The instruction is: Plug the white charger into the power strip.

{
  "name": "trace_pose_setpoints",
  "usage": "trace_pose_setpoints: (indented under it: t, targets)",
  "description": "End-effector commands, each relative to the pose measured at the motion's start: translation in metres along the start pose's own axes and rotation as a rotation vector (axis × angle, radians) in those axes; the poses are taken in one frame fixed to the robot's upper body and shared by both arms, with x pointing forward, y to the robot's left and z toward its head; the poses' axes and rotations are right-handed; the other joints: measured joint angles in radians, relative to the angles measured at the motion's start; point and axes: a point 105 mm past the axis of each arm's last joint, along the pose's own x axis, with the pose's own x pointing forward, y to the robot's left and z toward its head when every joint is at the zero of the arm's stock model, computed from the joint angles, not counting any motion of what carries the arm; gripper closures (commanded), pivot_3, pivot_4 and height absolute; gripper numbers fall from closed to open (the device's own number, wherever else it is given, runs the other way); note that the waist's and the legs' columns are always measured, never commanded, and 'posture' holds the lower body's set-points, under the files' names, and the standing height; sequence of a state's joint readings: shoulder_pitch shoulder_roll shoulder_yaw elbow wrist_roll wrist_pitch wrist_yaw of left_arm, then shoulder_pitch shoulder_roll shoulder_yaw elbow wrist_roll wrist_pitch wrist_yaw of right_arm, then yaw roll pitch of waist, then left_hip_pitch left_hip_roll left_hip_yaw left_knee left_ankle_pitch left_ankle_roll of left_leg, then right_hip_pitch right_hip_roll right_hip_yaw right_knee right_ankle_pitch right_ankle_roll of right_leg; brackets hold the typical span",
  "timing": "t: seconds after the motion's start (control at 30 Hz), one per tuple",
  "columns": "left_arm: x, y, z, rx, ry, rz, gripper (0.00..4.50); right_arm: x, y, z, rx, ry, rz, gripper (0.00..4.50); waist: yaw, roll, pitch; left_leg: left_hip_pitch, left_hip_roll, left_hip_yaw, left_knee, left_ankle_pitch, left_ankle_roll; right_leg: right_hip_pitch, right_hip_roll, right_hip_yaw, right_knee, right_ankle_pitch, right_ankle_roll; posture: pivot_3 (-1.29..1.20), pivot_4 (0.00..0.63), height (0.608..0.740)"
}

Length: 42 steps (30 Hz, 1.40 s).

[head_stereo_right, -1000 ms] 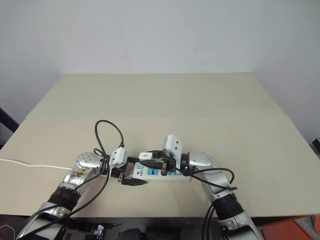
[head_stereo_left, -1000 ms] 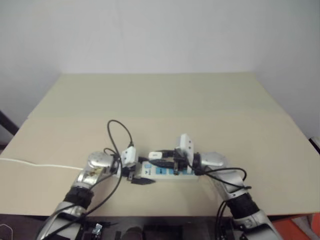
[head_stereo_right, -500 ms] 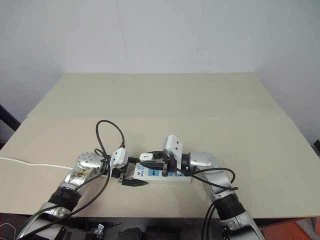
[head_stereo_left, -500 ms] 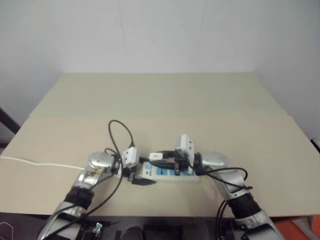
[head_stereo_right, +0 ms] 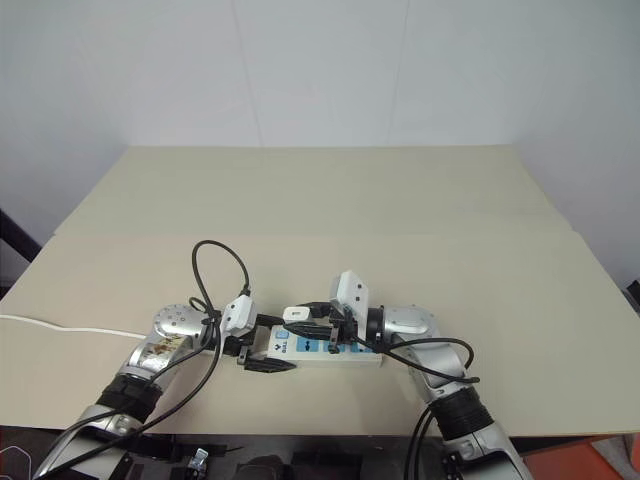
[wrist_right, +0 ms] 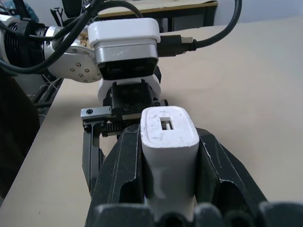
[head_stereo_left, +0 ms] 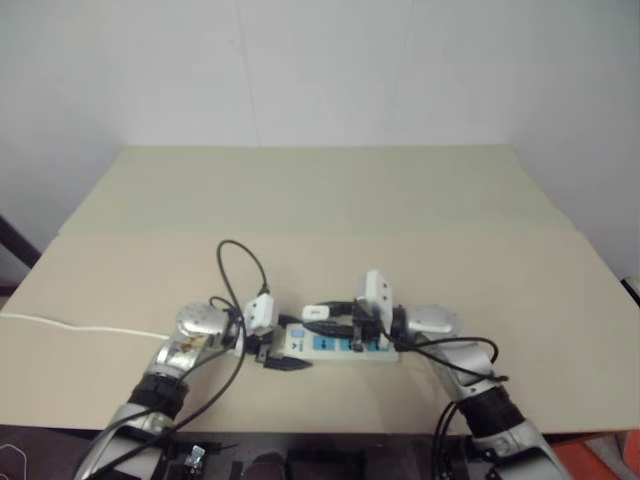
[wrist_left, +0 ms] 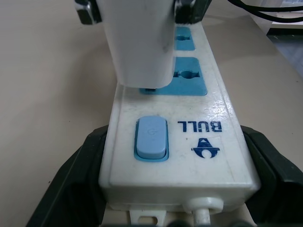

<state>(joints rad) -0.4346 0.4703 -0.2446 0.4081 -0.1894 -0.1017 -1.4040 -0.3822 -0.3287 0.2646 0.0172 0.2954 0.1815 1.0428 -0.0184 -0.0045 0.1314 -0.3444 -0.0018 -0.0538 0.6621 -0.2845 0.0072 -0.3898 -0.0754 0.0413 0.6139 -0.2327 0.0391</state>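
**Charger held over the strip's first socket, strip braced at its switch end**

The power strip [head_stereo_right: 318,347] lies flat on the beige worktop [head_stereo_right: 330,210], near the front edge, running left to right between the two arms. Its switch end points toward the left arm. In the left wrist view the strip shows a blue switch [wrist_left: 151,138] nearest the camera, a printed logo beside it, then blue socket faces [wrist_left: 189,82] in a row beyond. A stub of white cord [wrist_left: 202,213] leaves the strip at the switch end.

The left gripper [head_stereo_right: 262,351] has its black fingers [wrist_left: 78,182] spread wide, one on each long side of the strip at the switch end; both sit against the strip's side walls, grasping it.

The right gripper [head_stereo_right: 318,317] reaches in from the right, roughly level, its fingers [wrist_right: 116,175] clenched on the white charger [wrist_right: 168,142]. The charger is a small white block pinched between the two fingers, with its slotted end facing up.

From the left wrist view the charger [wrist_left: 137,40] stands upright over the socket next to the switch, its lower edge at the socket face. Something dark shows just under the charger's base there. Cannot tell whether the prongs are in the holes or how far the charger is seated.

A thin white cord [head_stereo_right: 70,327] crosses the worktop off toward the left edge. Black cables [head_stereo_right: 215,265] loop above the left wrist. A pale wall [head_stereo_right: 320,70] stands behind the worktop.
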Motion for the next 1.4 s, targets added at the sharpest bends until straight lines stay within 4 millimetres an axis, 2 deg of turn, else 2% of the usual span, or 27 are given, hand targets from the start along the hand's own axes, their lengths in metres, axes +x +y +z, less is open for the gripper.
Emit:
trace_pose_setpoints:
  t: [0.03,0.3,0.5,0.73,1.03,1.4]
  targets:
    - [0.002,-0.010,-0.015,-0.042,0.060,-0.043,1.18,-0.008,-0.003,-0.005,-0.002,0.036,-0.024,3.40,0.001,0.000,0.000,0.000,0.000,0.000,0.000,0.000,0.000,0.000,0.000,0.000,0.000,0.000,0.000,0.00,0.150,0.740]
    - [0.002,-0.008,-0.015,-0.041,0.064,-0.041,1.18,-0.009,-0.001,-0.018,0.000,0.075,-0.039,3.40,0.004,0.000,0.000,0.000,0.000,0.000,0.000,0.000,0.000,0.000,0.000,0.000,-0.001,0.000,0.000,0.00,0.150,0.740]
    - [0.000,-0.008,-0.015,-0.040,0.068,-0.036,1.18,-0.010,-0.006,-0.036,0.026,0.098,-0.076,3.40,0.001,-0.001,0.000,0.002,0.000,0.000,0.000,0.000,0.000,0.002,0.000,0.000,0.000,0.000,0.000,0.00,0.150,0.740]
    - [-0.005,-0.005,-0.014,-0.037,0.077,-0.021,1.18,-0.020,0.000,-0.066,0.114,0.187,-0.027,3.40,-0.001,-0.005,-0.003,0.007,0.000,0.001,-0.001,0.000,0.000,0.005,0.000,0.001,0.000,0.000,0.000,0.00,0.150,0.740]
    - [-0.014,-0.004,-0.015,-0.039,0.093,-0.002,1.18,-0.041,-0.001,-0.097,0.195,0.286,-0.060,3.40,-0.001,-0.008,-0.007,0.008,0.000,0.001,-0.002,0.000,0.000,0.006,0.000,0.001,0.000,0.000,0.000,0.00,0.150,0.740]
    - [-0.021,-0.005,-0.016,-0.045,0.103,0.017,1.18,-0.054,0.002,-0.110,0.231,0.326,-0.074,3.40,-0.002,-0.009,-0.011,0.008,0.000,0.001,-0.002,0.000,0.000,0.006,0.000,0.001,0.000,-0.001,0.000,0.00,0.150,0.740]
